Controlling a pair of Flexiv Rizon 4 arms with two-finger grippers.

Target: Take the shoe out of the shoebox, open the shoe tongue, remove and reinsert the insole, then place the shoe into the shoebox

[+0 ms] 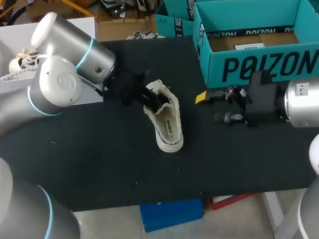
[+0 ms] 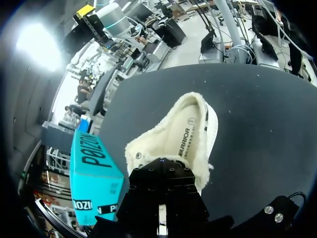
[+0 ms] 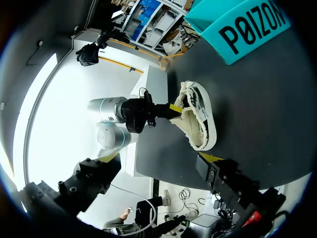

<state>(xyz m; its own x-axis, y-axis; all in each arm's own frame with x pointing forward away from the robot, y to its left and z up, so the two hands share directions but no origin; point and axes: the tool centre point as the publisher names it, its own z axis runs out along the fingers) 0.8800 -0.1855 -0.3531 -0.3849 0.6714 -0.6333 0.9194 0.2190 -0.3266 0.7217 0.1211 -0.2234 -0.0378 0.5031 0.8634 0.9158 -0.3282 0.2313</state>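
While the shoe [image 1: 168, 121] lies on the bench [image 1: 97, 167], outside the shoebox [image 1: 265, 65], the left gripper [image 1: 150, 98] pinches its tongue between its fingers. The right gripper [image 1: 210, 107] hangs nearby, fingers spread.

— Where's the shoe [image 1: 166, 120]?
— On the black table [image 1: 97, 167]: a cream sneaker with fleecy lining, its opening facing upward and its heel toward the near edge.
— And the shoebox [image 1: 265, 65]?
— Teal and open, showing a brown inside, at the table's far right, apart from the shoe.
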